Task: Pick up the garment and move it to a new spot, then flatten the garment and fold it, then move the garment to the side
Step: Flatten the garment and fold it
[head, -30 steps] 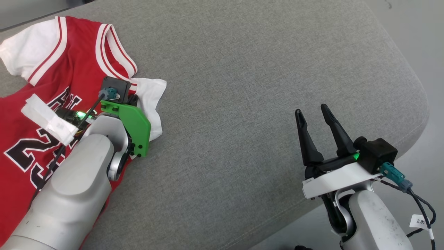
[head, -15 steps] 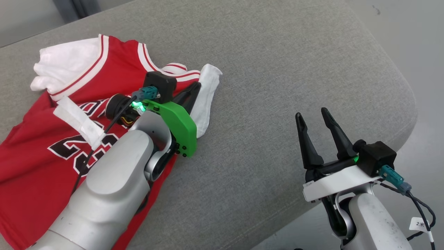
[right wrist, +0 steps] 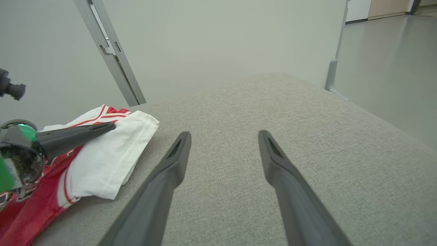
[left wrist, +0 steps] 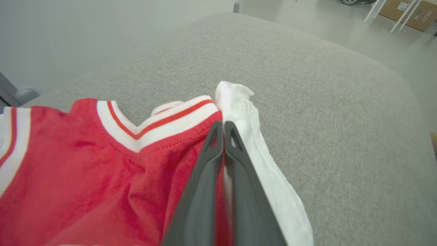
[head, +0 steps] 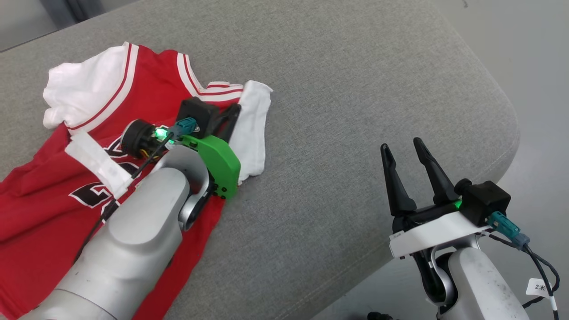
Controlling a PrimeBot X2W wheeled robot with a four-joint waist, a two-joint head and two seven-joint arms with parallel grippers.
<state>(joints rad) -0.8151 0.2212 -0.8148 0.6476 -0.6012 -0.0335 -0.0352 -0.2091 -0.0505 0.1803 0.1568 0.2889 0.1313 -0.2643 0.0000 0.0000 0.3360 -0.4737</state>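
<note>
The left pincer (left wrist: 223, 127) gripped the red garment (head: 44, 213) at its sleeve seam, while the right pincer (head: 401, 146) stood released over the grey cushion (head: 338, 89).

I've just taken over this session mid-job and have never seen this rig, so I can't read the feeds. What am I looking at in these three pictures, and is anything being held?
It is a two-armed robot working over a grey cushion. The wide picture comes from a camera on its head, looking down. In it the left arm is at lower left and the right arm at lower right. The other two pictures come from a camera on each wrist, looking along that arm's jaws. On the cushion lies a rumpled red jersey trimmed in white. The left wrist picture shows the left jaws shut on the jersey at the shoulder, where red cloth meets the white sleeve. The right jaws stand open over bare cushion, holding nothing.
</note>
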